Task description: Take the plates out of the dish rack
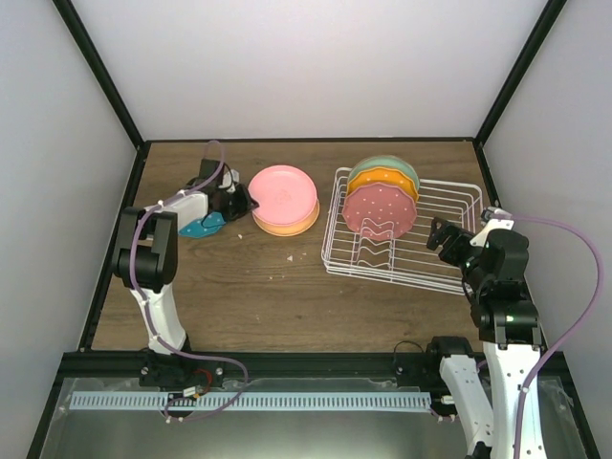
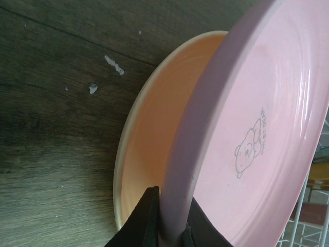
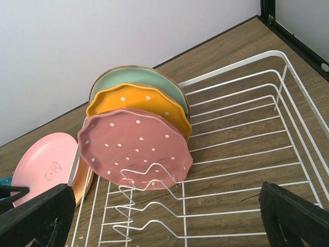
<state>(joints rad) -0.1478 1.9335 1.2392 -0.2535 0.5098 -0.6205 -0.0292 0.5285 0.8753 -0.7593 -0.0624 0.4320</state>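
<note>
The white wire dish rack point(image 1: 421, 251) stands right of centre. Three plates stand upright at its far left end: dotted maroon point(image 1: 380, 212) in front, dotted orange point(image 1: 384, 184) behind it, mint green point(image 1: 382, 166) at the back. The right wrist view shows them too: maroon point(image 3: 133, 149), orange point(image 3: 139, 105), mint point(image 3: 139, 80). Left of the rack, my left gripper point(image 2: 172, 206) is shut on the rim of the pink plate point(image 2: 257, 128). That plate is tilted over the peach plate point(image 2: 149, 149) on the table. A teal plate point(image 1: 201, 228) lies under the left arm. My right gripper point(image 3: 164, 221) hangs open over the rack's near right part.
Black frame posts and white walls close in the wooden table point(image 1: 249, 287) on three sides. Small white crumbs point(image 2: 114, 65) lie on the wood near the stacked plates. The rack's wire dividers point(image 3: 149, 206) in front of the maroon plate hold nothing.
</note>
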